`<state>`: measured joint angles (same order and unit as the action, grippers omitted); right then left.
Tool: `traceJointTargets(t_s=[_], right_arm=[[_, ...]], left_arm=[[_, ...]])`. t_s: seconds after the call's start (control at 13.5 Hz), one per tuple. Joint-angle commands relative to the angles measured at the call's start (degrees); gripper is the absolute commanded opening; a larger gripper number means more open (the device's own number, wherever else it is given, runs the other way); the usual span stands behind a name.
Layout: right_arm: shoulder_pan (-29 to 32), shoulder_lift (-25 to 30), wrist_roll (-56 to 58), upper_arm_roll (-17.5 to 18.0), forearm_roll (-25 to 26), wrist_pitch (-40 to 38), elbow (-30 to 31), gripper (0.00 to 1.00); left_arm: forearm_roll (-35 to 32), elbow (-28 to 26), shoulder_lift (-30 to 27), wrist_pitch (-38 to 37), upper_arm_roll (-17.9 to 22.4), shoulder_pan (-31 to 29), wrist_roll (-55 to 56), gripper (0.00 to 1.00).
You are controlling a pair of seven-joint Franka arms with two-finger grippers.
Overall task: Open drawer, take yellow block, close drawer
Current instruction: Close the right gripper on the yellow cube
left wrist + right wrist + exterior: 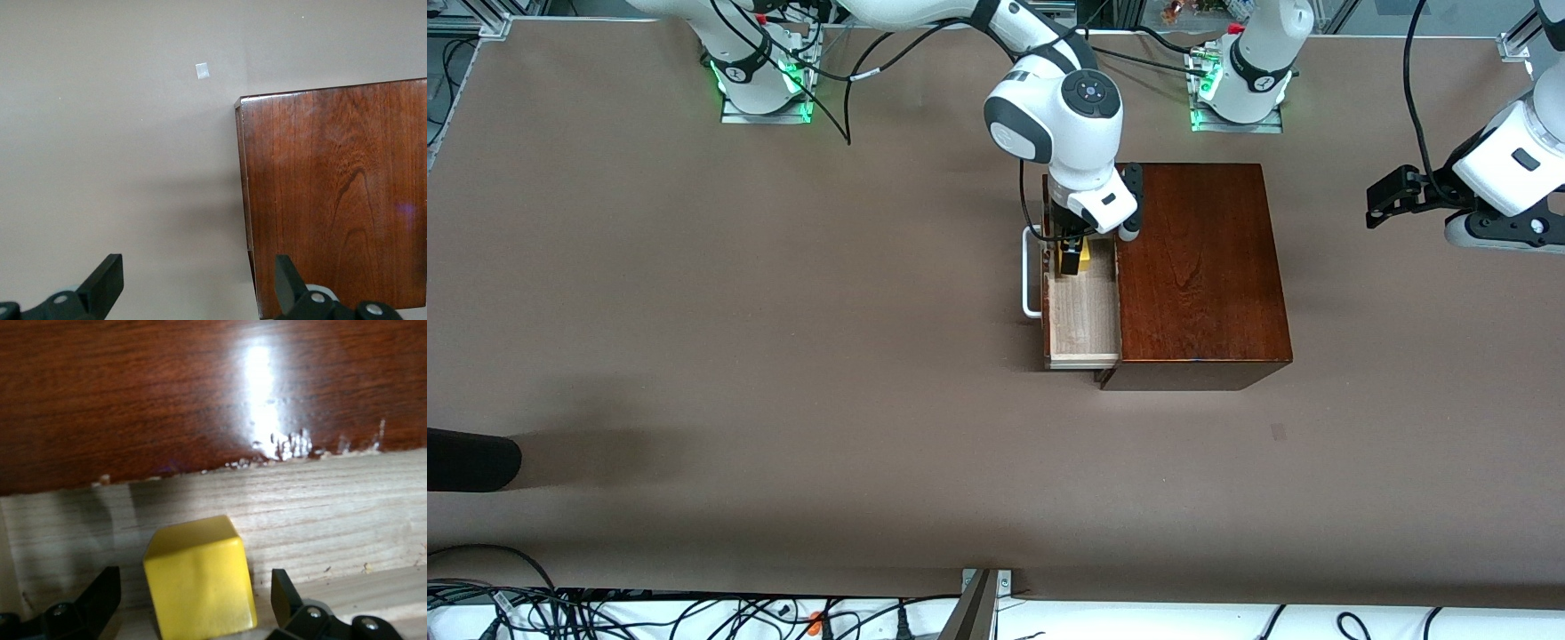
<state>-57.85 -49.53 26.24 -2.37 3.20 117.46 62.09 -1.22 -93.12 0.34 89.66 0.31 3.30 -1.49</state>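
Observation:
The drawer (pixel 1085 316) of the dark wooden box (pixel 1200 267) stands pulled out toward the right arm's end of the table, with its white handle (pixel 1030 284) outermost. The yellow block (pixel 1076 260) sits on the pale drawer floor (pixel 320 493). My right gripper (pixel 1069 253) is down in the drawer, open, one finger on each side of the block (pixel 200 577), with small gaps showing on both sides. My left gripper (pixel 1383 200) waits open and empty in the air at the left arm's end of the table, beside the box (pixel 333 200).
A dark rounded object (pixel 471 458) reaches in over the table edge at the right arm's end, nearer to the camera. A small pale mark (pixel 1278 432) lies on the table nearer to the camera than the box. Cables run along the near edge.

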Motion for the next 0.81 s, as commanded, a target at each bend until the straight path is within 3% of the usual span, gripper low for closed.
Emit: traceJointTargets(t_s=[0.0, 0.07, 0.15, 0.3, 0.52, 0.74], right_arm=[[-0.25, -1.54, 0.65, -0.35, 0.67, 0.49, -2.23, 0.71], [-0.25, -1.54, 0.56, -0.35, 0.67, 0.23, -2.32, 0.50], [-0.25, -1.28, -0.39, -0.44, 0.58, -0.29, -2.32, 0.18], [-0.16, -1.01, -2.41, -0.61, 0.41, -1.09, -2.32, 0.03], [0.02, -0.05, -2.95, -0.70, 0.32, -2.49, -2.84, 0.00], [0.63, 2.76, -2.95, -0.70, -0.12, -9.94, -6.52, 0.00]], left_arm=[[0.69, -0.48, -0.26, 1.04, -0.13, -0.05, -1.06, 1.00], [0.69, -0.48, -0.17, 1.04, -0.13, 0.30, -0.54, 1.00], [0.69, -0.48, 0.01, 1.04, -0.13, 0.39, -0.53, 1.00], [0.69, -0.48, 0.01, 1.04, -0.13, 0.39, -0.53, 1.00], [0.60, -0.39, 0.45, 2.01, -0.13, 0.48, -0.45, 1.00], [0.60, -0.48, 0.27, 1.57, -0.22, 0.48, -0.36, 1.00]])
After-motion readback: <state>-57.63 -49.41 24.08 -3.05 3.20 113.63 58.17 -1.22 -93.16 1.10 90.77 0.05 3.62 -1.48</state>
